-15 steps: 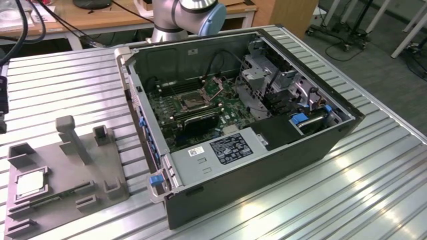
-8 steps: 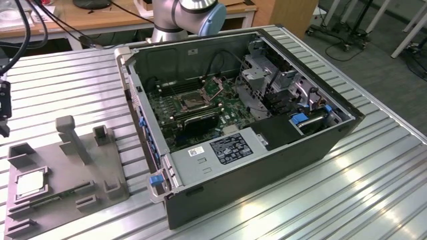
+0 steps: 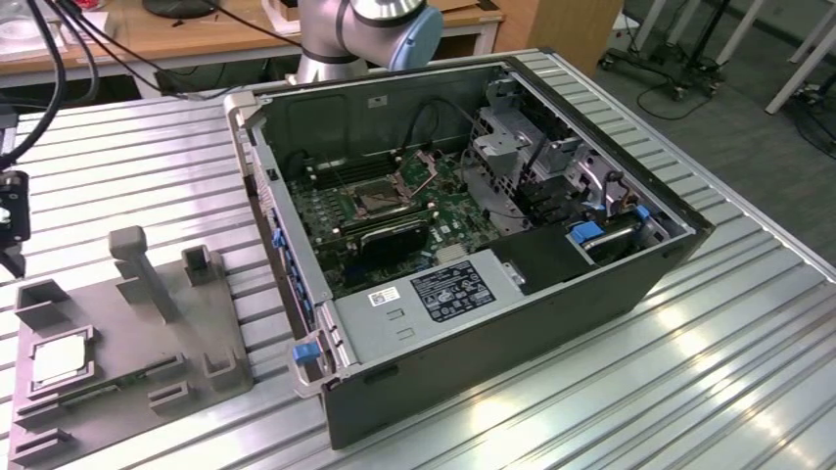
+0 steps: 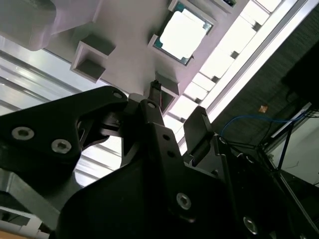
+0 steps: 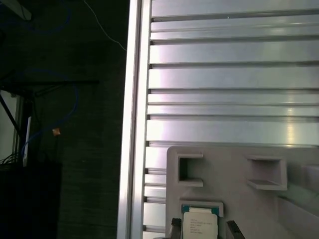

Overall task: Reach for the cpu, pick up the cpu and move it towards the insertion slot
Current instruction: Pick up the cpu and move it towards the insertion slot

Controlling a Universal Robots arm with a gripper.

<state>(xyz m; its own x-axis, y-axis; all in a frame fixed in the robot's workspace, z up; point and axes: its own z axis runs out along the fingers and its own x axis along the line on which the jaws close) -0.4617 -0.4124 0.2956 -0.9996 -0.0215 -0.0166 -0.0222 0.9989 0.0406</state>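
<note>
The cpu (image 3: 59, 358) lies flat, pale face up, in a square recess of the grey tray (image 3: 137, 338) at the exterior view's lower left. My gripper (image 3: 11, 257) hangs at the exterior view's left edge, above and a little behind the tray, apart from the chip. In the first wrist view the cpu (image 5: 200, 223) sits between my two dark fingertips (image 5: 175, 224), which stand apart with nothing held. The second wrist view has the cpu (image 4: 182, 34) beyond my open gripper (image 4: 177, 105). The insertion slot (image 3: 378, 202) is the framed square socket on the board inside the case.
An open black computer case (image 3: 549, 304) lies on the ribbed aluminium table (image 3: 131, 166), with drive cages and a power supply inside. The grey tray carries upright posts (image 3: 141, 269) and a green circuit strip (image 3: 112, 384). The arm's base (image 3: 352, 34) stands behind the case.
</note>
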